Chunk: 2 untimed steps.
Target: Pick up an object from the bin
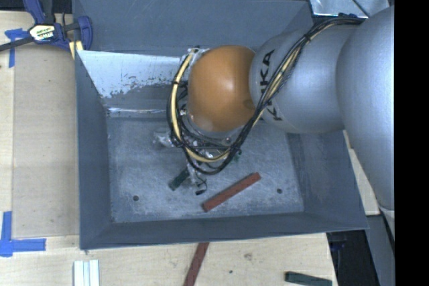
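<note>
My gripper [190,180] hangs low over the middle of the bin floor, beneath the orange dome on the wrist, its dark tip close to the floor. A flat reddish-brown bar [231,191] lies on the floor just to the right of and slightly in front of the gripper. The bar is slanted, with its right end farther back, and its left end is near the gripper tip but apart from it. Nothing shows between the gripper's tips.
The arm and its cable loops cover the bin's back right and centre. A small pale grey piece [161,140] shows left of the wrist; whether it is loose I cannot tell. The sloping bin walls close in on all sides.
</note>
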Each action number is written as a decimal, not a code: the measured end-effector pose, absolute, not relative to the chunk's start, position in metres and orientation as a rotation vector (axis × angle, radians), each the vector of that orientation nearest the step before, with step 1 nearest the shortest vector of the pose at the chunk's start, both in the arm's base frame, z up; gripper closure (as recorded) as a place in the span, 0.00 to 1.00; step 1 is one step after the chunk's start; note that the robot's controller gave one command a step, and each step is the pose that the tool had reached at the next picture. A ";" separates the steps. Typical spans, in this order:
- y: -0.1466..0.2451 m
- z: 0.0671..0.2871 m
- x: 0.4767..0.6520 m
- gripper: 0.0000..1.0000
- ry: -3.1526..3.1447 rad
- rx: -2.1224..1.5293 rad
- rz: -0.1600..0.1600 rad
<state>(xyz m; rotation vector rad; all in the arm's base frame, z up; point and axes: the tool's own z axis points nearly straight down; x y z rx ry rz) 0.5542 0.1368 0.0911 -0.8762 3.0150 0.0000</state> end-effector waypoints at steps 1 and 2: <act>0.139 0.073 0.565 1.00 3.056 -0.694 0.003; 0.139 0.073 0.565 1.00 3.056 -0.693 0.003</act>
